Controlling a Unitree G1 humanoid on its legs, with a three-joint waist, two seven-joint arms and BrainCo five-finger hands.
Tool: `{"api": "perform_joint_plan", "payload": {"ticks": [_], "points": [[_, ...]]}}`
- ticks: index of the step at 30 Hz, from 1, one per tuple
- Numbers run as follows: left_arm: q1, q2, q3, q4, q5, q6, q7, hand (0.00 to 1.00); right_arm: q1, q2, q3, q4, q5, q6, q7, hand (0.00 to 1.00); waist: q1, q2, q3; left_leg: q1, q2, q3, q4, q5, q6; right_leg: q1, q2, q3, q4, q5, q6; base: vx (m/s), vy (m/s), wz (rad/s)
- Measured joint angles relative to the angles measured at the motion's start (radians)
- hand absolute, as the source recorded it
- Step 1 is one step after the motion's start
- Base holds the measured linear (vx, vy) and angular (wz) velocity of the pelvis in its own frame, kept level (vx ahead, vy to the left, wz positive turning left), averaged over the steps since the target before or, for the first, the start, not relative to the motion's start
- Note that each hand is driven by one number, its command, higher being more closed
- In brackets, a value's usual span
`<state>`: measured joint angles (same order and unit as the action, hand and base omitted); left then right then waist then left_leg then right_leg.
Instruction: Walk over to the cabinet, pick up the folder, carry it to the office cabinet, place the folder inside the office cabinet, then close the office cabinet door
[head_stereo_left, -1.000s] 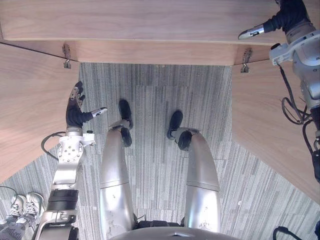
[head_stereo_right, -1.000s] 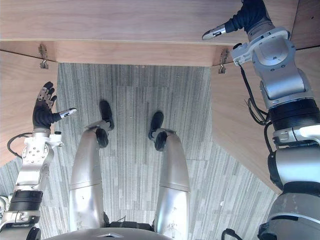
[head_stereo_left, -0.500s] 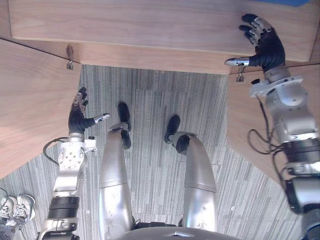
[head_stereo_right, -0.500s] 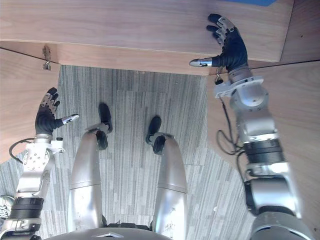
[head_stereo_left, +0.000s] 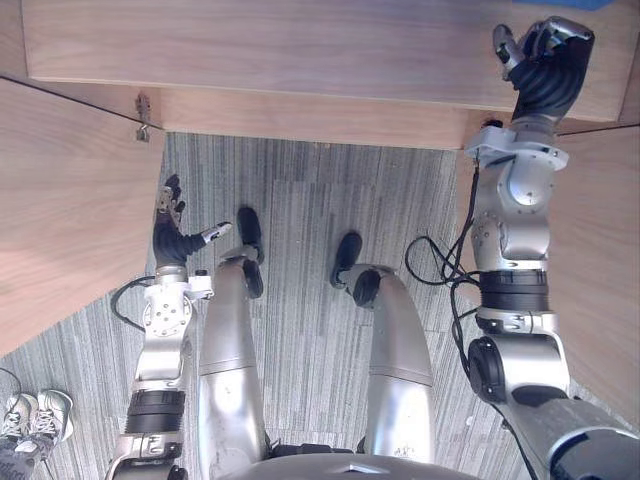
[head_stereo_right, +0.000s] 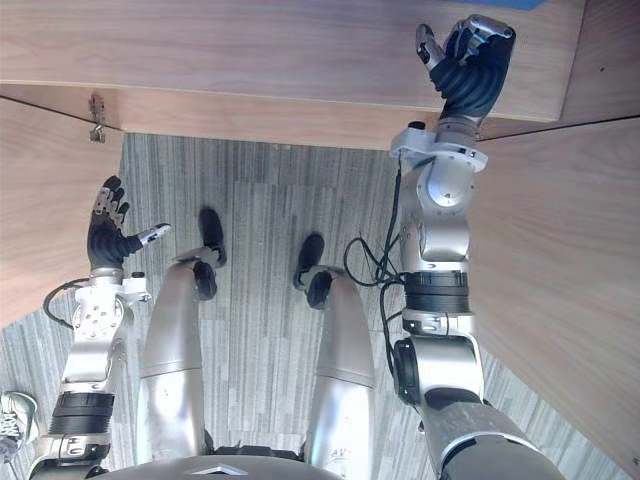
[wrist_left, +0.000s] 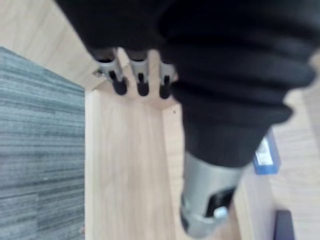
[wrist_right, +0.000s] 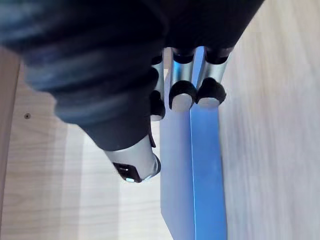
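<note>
A blue folder (wrist_right: 200, 175) lies on the wooden shelf (head_stereo_left: 280, 50) of the open cabinet; a strip of it shows at the far right edge (head_stereo_left: 575, 4). My right hand (head_stereo_left: 545, 62) hovers over the shelf just short of the folder. Its fingers (wrist_right: 182, 95) are curled into a fist, and the right wrist view shows nothing held in them. My left hand (head_stereo_left: 172, 235) hangs low over the carpet beside the left door, fingers straight and spread, empty.
Both cabinet doors stand open, the left door (head_stereo_left: 60, 200) and the right door (head_stereo_left: 600, 250) flanking me, with a hinge (head_stereo_left: 143, 108) at the shelf's left corner. Grey striped carpet (head_stereo_left: 300, 200) lies below. A person's shoes (head_stereo_left: 30, 415) stand at the lower left.
My right hand has gone from spread fingers to a fist, and its arm has swung in over the shelf. The left hand has stayed open and barely moved.
</note>
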<state>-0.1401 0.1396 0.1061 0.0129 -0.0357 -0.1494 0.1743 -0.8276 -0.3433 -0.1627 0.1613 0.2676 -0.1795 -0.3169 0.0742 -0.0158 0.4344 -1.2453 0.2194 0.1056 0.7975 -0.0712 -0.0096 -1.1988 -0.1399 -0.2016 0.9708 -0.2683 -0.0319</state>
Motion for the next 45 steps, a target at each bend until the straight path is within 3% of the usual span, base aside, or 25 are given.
{"api": "perform_joint_plan", "payload": {"ticks": [14,20,34,40,45], "points": [[0.000,-0.002,-0.014,0.031,-0.032,-0.011,0.023,0.00,-0.271,-0.041,0.087,0.288,0.070,0.000,0.007,1.00,0.019,0.002,0.000,-0.084,-0.006,-0.020,0.023,0.010,-0.006,-0.082,-0.017,-0.012,0.051,-0.017,-0.008,-0.02,-0.003,0.04],[-0.001,-0.002,-0.031,0.074,-0.042,-0.011,0.032,0.00,-0.333,-0.101,0.152,0.330,0.081,0.001,0.006,1.00,0.019,0.002,0.001,-0.106,-0.001,-0.015,0.019,0.018,-0.007,-0.097,-0.031,-0.031,0.067,-0.030,-0.016,-0.03,-0.009,0.11],[-0.001,-0.003,-0.032,0.086,-0.051,-0.013,0.037,0.00,-0.331,-0.139,0.191,0.326,0.101,0.001,-0.001,1.00,0.020,0.002,0.001,-0.102,-0.003,-0.017,-0.011,0.047,-0.013,-0.098,-0.038,-0.048,0.069,-0.033,-0.022,-0.03,-0.007,0.04],[-0.031,-0.005,-0.045,0.119,-0.039,-0.010,0.037,0.00,-0.197,-0.133,0.188,0.102,0.083,-0.002,-0.020,1.00,0.024,0.002,0.001,-0.094,0.012,-0.026,0.051,0.038,-0.005,-0.075,-0.030,-0.047,0.099,-0.036,-0.026,-0.03,-0.003,-0.05],[-0.039,-0.006,-0.060,0.137,0.001,0.001,0.034,0.00,0.059,-0.057,0.188,-0.115,0.010,-0.014,-0.011,1.00,0.004,0.001,-0.003,-0.001,0.019,-0.018,0.064,-0.005,-0.010,0.021,-0.025,-0.037,0.091,-0.054,-0.018,-0.04,0.009,-0.05]]}}
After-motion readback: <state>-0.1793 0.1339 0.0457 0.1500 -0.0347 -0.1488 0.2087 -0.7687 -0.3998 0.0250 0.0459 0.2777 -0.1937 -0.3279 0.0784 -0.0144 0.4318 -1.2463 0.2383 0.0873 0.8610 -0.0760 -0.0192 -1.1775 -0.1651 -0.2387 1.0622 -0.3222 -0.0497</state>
